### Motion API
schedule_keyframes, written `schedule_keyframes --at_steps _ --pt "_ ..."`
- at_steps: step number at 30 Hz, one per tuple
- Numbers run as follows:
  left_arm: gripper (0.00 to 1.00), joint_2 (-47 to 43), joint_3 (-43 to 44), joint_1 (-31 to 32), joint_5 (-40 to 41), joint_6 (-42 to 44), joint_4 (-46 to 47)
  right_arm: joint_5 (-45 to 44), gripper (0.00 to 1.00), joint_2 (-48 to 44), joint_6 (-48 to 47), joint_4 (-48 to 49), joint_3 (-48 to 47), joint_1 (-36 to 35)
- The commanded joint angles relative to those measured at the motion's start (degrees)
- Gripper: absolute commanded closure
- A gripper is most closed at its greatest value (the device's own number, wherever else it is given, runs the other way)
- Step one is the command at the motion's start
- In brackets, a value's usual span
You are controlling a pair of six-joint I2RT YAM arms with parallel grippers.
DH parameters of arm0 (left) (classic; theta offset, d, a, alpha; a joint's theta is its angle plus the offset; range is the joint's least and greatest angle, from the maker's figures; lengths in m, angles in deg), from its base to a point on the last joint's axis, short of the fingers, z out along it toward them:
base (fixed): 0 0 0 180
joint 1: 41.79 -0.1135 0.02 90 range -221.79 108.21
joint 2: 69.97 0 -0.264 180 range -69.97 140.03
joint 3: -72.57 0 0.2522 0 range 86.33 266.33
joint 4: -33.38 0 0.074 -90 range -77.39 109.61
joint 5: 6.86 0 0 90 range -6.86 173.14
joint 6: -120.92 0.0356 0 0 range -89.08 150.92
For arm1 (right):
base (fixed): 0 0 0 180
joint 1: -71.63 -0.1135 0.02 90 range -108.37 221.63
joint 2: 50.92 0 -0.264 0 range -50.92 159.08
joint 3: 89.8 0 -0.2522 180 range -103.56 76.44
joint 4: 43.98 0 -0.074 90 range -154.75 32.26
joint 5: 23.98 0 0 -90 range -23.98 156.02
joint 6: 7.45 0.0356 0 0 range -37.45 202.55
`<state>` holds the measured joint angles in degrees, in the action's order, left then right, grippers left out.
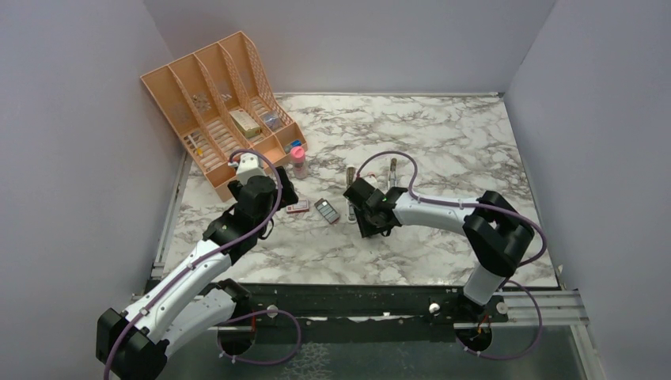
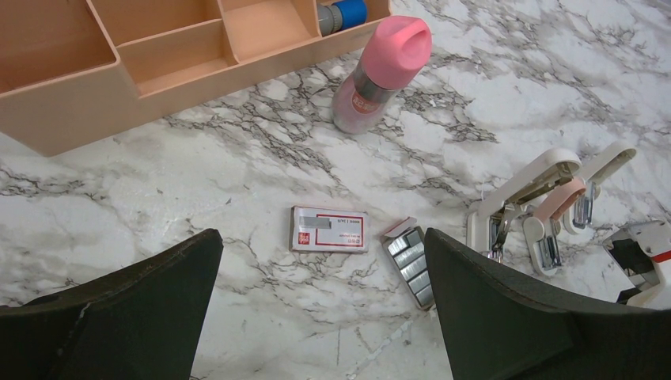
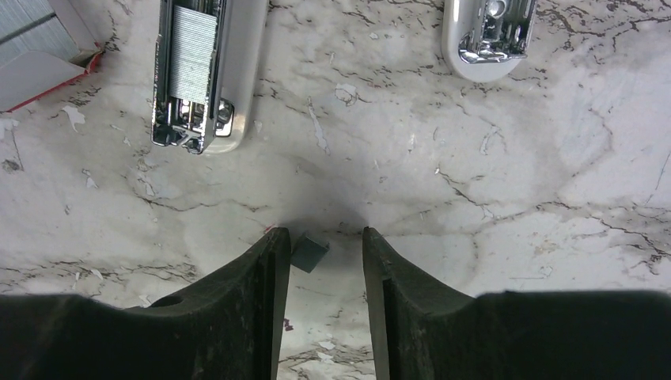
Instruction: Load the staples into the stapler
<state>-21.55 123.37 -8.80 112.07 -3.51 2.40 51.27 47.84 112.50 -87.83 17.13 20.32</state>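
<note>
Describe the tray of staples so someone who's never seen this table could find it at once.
Find the peach organizer at the back left, with a pink-capped bottle by its front corner. Just in front of that lie two small flat things side by side. The tray is the right one: grey, holding silvery strips, unlike the red-and-white sleeve beside it.

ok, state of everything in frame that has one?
stapler: open, staple strip sitting in its channel
staple tray: out of the sleeve, strips in it
sleeve: flat on the table, beside the tray
pink-capped bottle: upright, cap on
left fingers: open, empty
right fingers: open
small grey piece: between the right fingers, not clamped
</note>
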Motion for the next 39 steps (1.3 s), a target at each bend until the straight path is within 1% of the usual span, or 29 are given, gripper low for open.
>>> schedule_keyframes --at_steps 1,3,7,9,16,19,28,39 --pt "0.02 -0.11 -0.75 -0.30 -0.49 -0.45 1.22 0.84 0.56 -0.89 0.87 -3.79 1.91 0.12" --pt "0.01 0.04 -0.69 -0.32 -0.62 -0.46 1.28 1.51 0.57 -0.72 1.57 -3.79 2.08 0.08" --pt "0.01 -0.11 -0.56 -0.32 -0.63 -0.37 1.22 2.85 0.65 0.01 4.23 -4.71 1.50 0.11" --pt "0.02 -0.18 -0.58 -0.30 -0.63 -0.37 1.22 3.34 0.67 0.22 5.81 -5.11 1.35 0.10" --pt "0.01 -0.09 -0.58 -0.30 -0.76 -0.37 1.30 4.36 0.68 0.80 8.56 -4.57 0.82 0.07" --pt "0.01 -0.17 -0.55 -0.30 -0.65 -0.28 1.30 3.07 0.68 1.27 9.07 -4.82 0.07 0.09" --pt "0.02 -0.31 -0.52 -0.34 -0.54 -0.11 1.30 -1.77 0.68 3.35 14.84 -5.92 -2.32 0.08" --pt "0.01 -0.30 -0.68 -0.30 -0.63 -0.19 1.30 -4.16 0.69 2.98 16.71 -6.29 -2.00 0.17"
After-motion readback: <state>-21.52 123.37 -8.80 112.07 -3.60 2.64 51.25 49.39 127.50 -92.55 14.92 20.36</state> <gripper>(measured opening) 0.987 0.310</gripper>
